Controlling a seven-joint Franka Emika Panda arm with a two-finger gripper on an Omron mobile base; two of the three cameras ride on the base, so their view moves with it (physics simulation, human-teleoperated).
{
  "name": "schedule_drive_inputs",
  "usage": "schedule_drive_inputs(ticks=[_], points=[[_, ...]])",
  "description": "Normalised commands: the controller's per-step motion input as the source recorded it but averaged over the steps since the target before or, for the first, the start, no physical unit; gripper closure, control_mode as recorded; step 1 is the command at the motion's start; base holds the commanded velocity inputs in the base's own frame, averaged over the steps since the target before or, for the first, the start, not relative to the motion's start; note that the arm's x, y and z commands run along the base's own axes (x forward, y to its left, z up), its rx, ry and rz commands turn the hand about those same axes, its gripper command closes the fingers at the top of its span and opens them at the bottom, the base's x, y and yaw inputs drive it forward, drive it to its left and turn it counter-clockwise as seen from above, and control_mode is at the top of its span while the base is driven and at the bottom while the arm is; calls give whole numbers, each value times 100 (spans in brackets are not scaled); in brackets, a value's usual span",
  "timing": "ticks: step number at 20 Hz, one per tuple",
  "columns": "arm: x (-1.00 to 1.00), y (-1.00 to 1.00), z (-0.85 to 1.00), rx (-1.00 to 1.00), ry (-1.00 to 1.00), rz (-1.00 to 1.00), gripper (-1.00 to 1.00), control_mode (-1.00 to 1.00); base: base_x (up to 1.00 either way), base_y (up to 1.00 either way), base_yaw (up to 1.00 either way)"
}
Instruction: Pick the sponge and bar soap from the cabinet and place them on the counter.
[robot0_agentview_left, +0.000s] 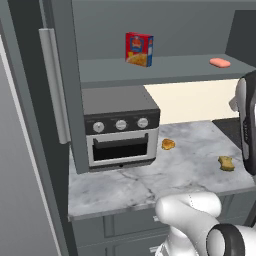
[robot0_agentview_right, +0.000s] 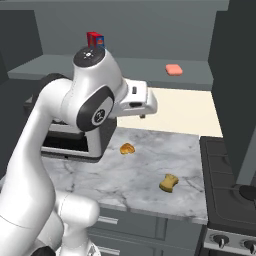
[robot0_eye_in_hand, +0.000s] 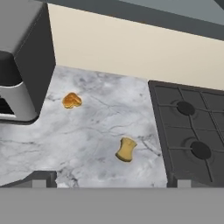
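Observation:
The tan-yellow sponge (robot0_agentview_left: 226, 163) (robot0_agentview_right: 169, 183) (robot0_eye_in_hand: 125, 149) lies on the marble counter (robot0_agentview_left: 150, 177) (robot0_agentview_right: 110, 175) (robot0_eye_in_hand: 87, 140), near its right end beside the stove. The salmon-pink bar soap (robot0_agentview_left: 220, 62) (robot0_agentview_right: 174, 69) rests on the grey shelf of the open cabinet (robot0_agentview_left: 170, 69) (robot0_agentview_right: 135, 67), toward the right. My gripper (robot0_agentview_right: 142, 114) (robot0_eye_in_hand: 111, 180) hangs above the counter, below shelf height, looking down. It is open and holds nothing; the sponge sits ahead of its widely spread tips.
A red and yellow box (robot0_agentview_left: 139, 49) (robot0_agentview_right: 95, 38) stands on the shelf's left part. A silver toaster oven (robot0_agentview_left: 120, 130) (robot0_eye_in_hand: 22, 65) fills the counter's left end, with an orange-yellow lump (robot0_agentview_left: 168, 144) (robot0_agentview_right: 127, 148) (robot0_eye_in_hand: 71, 100) beside it. A black stove (robot0_agentview_right: 230, 170) (robot0_eye_in_hand: 192, 127) borders the right.

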Motion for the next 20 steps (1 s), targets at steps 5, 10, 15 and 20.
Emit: schedule_drive_inputs(ticks=[5, 10, 15, 20], points=[[8, 0, 25, 0, -4, 4, -100, -100, 0, 0, 0], [12, 0, 24, 0, -6, 3, -100, -100, 0, 0, 0], [13, 0, 18, 0, -10, 2, -100, -100, 0, 0, 0], [16, 0, 7, 0, -14, 0, -100, -100, 0, 0, 0]])
